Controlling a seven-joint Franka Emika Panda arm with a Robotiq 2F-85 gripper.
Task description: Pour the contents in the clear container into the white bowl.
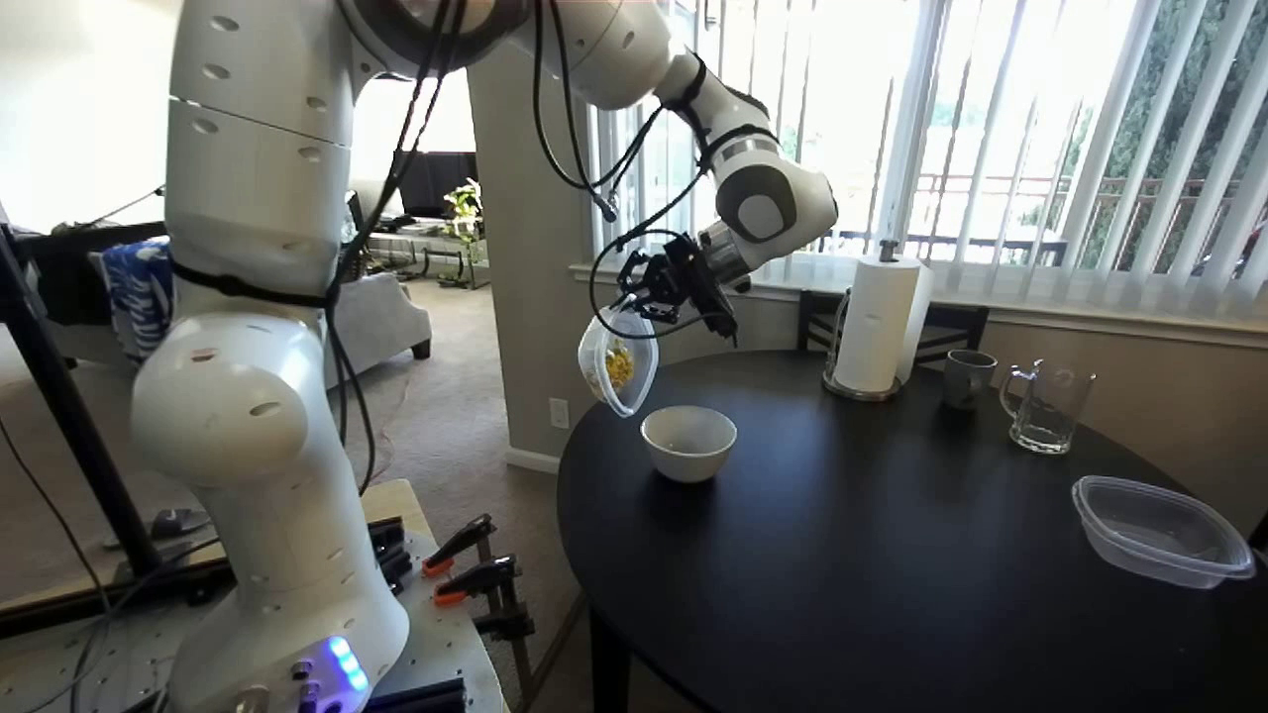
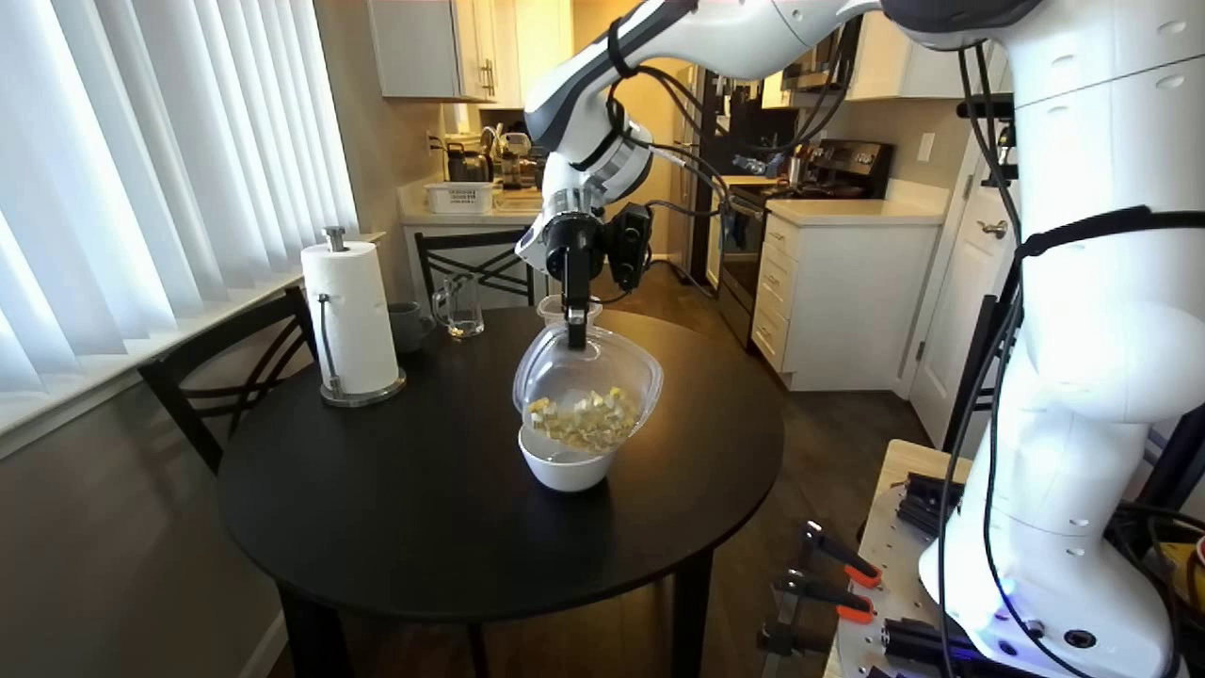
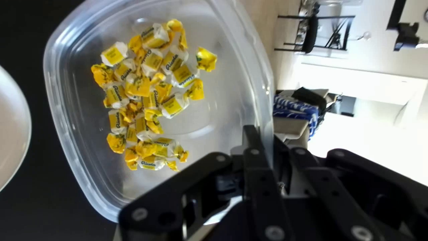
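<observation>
Your gripper (image 3: pixel 265 147) pinches the rim of the clear container (image 3: pixel 219 110), a see-through, round-cornered tub tilted near the white bowl (image 1: pixel 688 462), mostly higher than the bowl's edge. Inside you see twist-wrapped sweets (image 3: pixel 151 97) in yellow and white; only the wrist view lets you read "Ricola" on the wrappers.

On the round black tabletop (image 1: pixel 842 535), near the edge by the vertical blinds (image 2: pixel 198 160), from my end I make out a paper towel roll (image 1: pixel 874 327) on its holder (image 2: pixel 363 396). Farther along I see a gray mug (image 1: pixel 967 381) and a glass beer mug (image 1: pixel 1052 409); a wide clear plastic tub (image 1: pixel 1161 532) sits at the edge facing the kitchen cabinets (image 2: pixel 428 52)
</observation>
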